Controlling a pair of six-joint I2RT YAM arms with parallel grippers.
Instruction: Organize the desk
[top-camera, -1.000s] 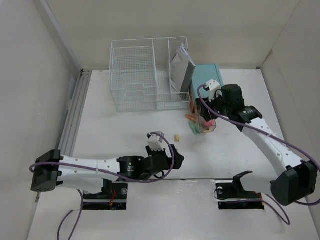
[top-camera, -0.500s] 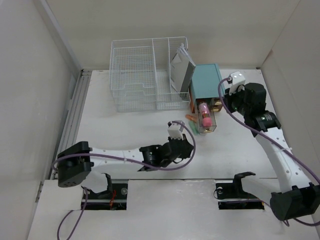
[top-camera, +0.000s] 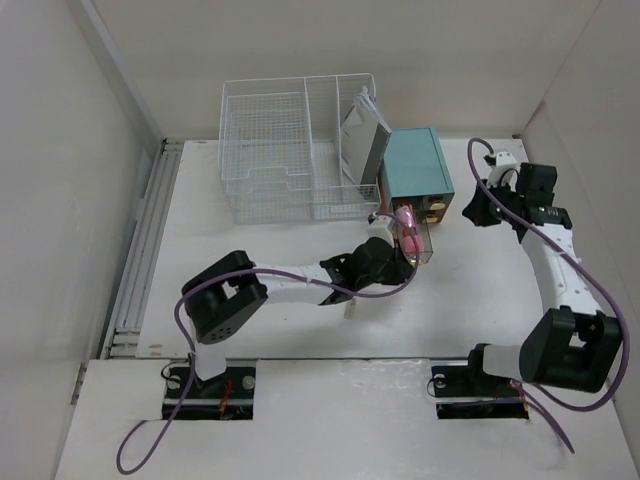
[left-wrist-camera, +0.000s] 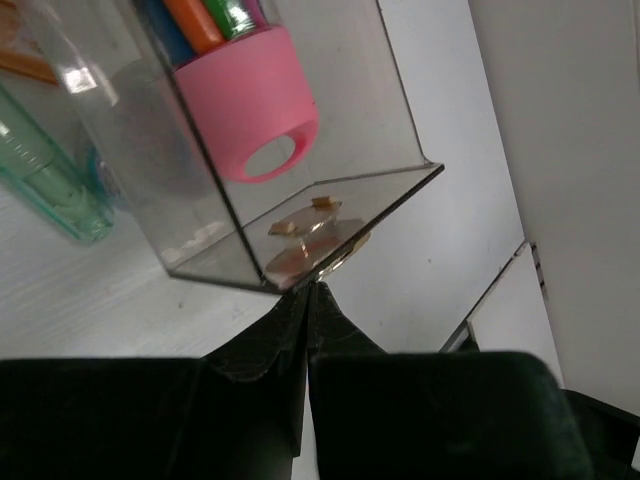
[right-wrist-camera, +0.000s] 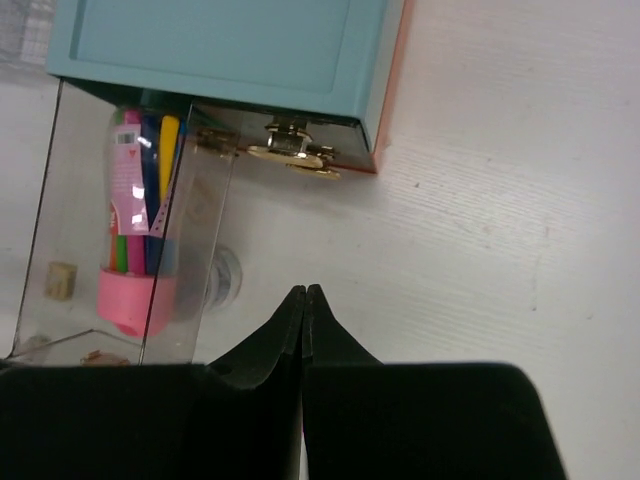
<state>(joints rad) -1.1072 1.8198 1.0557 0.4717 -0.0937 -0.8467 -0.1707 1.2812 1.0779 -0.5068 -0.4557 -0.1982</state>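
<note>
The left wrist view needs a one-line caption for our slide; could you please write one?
Shut left hand poised at the brass knob of the clear drawer holding pink-capped markers.

Bright, even, soft light; shadows on the desk (top-camera: 480, 300) are weak. Glare spots show on the clear drawer (left-wrist-camera: 350, 130). The near fingers (left-wrist-camera: 265, 345) look dark and slightly blurred.

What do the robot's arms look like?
The left arm and right arm are white tubes with bulky black joints; a purple cable loops along each. The left end effector and right end effector have black, tapering fingers.
</note>
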